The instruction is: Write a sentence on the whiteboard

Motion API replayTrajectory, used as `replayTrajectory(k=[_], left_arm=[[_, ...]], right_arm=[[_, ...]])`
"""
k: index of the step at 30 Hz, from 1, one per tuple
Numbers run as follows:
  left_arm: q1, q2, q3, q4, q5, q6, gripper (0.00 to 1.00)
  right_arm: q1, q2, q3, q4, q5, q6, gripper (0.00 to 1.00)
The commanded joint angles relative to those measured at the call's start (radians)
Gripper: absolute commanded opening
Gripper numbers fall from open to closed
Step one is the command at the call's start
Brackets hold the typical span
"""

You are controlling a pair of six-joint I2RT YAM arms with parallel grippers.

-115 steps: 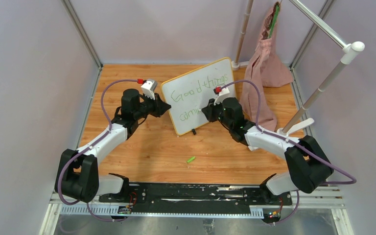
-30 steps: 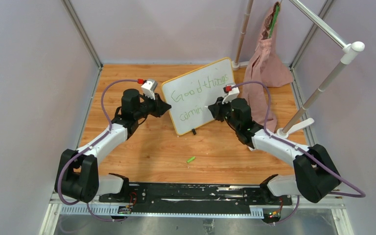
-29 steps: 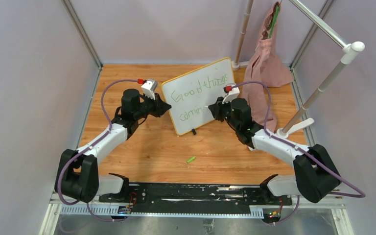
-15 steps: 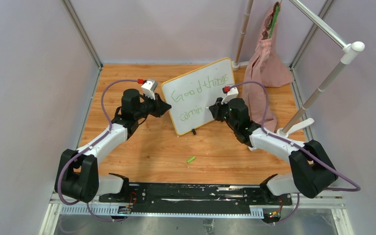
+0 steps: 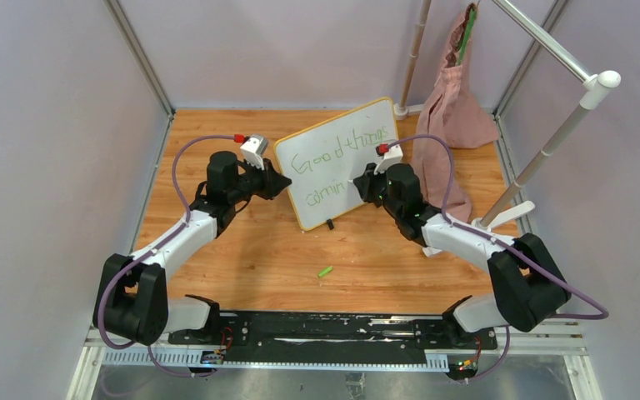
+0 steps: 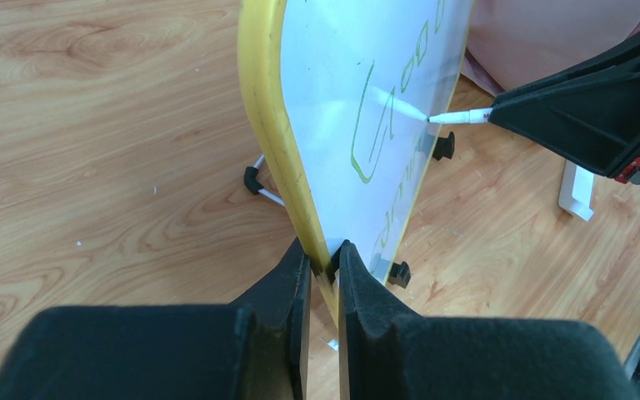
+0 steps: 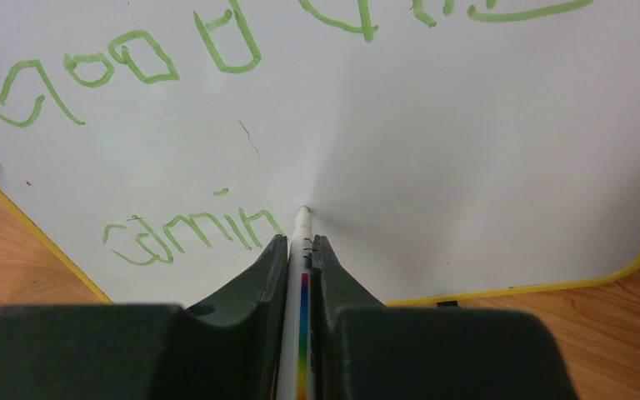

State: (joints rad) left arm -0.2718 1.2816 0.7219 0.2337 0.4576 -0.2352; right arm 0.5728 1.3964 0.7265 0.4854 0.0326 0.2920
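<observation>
1. Top: board (image 5: 337, 162) stands on table (image 5: 283, 250), between left gripper (image 5: 282, 185) and right gripper (image 5: 357, 185).
2. Left wrist: jaws narrow, pinching its yellow edge; light, stiff, probably tippy, so edge grip suits.
3. Right wrist: jaws clamp marker (image 7: 302, 221), tip touching board.

I see the whiteboard (image 5: 337, 162) standing on the wooden table (image 5: 242, 250), mid-back, turned at an angle. White face, rounded corners, thin yellow-orange frame, small black feet (image 6: 398, 273) on the wood. Green handwriting reads "Good things", with "comin" below. The left gripper (image 6: 323, 260) clamps its side edge. The marker (image 7: 302, 227) in the right gripper (image 7: 300, 243) touches the face right after "comin".
</observation>
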Motion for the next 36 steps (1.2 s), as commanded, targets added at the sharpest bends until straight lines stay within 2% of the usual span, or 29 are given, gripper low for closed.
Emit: replayTrajectory(k=[1,13,36], left_arm=[[-0.004,-0.008,-0.004,-0.029,-0.074,0.099,0.0],[-0.004,-0.004,-0.003,-0.029,-0.074,0.099,0.0],[-0.004,-0.006,-0.003,-0.03,-0.074,0.097,0.0]], right_arm=[[-0.011,0.018,0.039,0.026,-0.017,-0.013,0.0],[0.011,0.022,0.013,0.039,-0.079,-0.005,0.0],[0.002,0.001,-0.036,-0.004,0.007,-0.007,0.0]])
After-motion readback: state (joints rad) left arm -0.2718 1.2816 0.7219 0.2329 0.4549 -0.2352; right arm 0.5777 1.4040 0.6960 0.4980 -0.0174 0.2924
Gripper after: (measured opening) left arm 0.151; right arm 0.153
